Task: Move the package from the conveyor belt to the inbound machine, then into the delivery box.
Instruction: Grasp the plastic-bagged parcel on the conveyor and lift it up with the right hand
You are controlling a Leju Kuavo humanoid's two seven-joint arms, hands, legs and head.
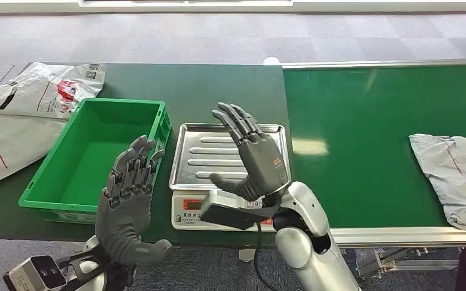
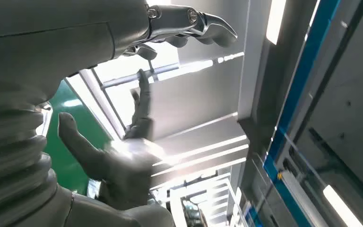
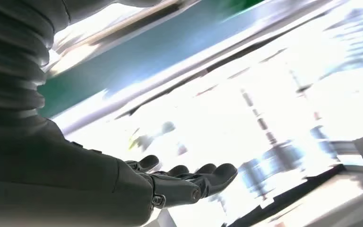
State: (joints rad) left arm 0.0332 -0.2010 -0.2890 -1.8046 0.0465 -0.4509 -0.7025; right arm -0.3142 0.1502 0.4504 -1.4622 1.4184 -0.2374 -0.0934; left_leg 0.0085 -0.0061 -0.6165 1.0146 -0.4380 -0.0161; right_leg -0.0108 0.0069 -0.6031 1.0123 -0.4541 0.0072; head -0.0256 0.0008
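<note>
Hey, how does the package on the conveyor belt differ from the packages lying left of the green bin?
The package on the conveyor belt is a single crumpled, bunched-up bag, while the packages left of the green bin lie flatter and overlap one another. The belt package rests on the bright green belt at the right; the others sit at the dark green table's far left edge, partly hanging past it. Both are grey-white plastic mailers with red printing.

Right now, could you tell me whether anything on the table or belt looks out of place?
Two flat mail bags hang over the table's far left corner, beside the green bin rather than in it. The package on the belt looks crumpled.
</note>
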